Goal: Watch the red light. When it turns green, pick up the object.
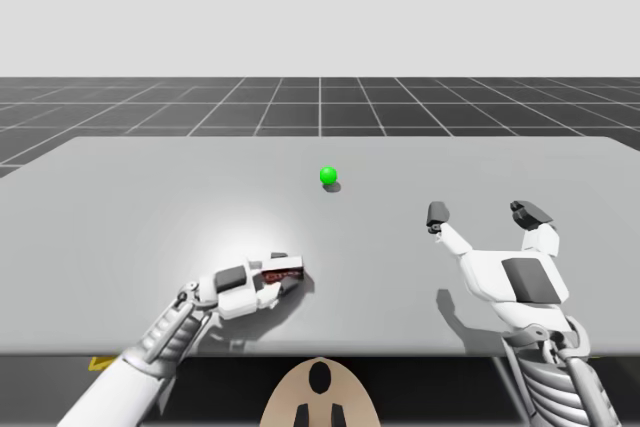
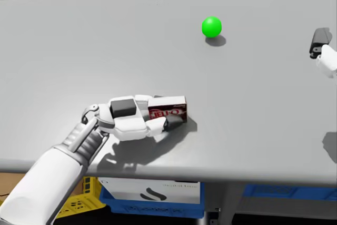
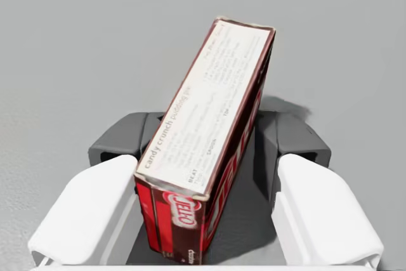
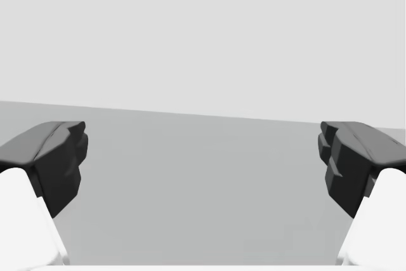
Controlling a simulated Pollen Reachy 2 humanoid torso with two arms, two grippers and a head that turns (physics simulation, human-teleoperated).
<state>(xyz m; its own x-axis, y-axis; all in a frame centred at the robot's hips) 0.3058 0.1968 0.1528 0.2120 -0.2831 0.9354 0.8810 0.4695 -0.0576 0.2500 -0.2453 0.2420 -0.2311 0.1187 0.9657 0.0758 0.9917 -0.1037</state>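
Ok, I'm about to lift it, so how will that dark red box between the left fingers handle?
Probably stiff: the dark red box has crisp, flat cardboard faces. Likely light, being a slim carton. It lies skewed in my left gripper, so it may twist when lifted; its flat sides should not roll.

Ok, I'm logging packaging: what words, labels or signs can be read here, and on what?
Dark red cardboard box in my left hand, red end face: white logo word "JELL-O".
Same box, white top panel: lines of small print, too small to read reliably.
White box under the grey table: a dark curved mark, no readable word.
Small green ball light: no text.
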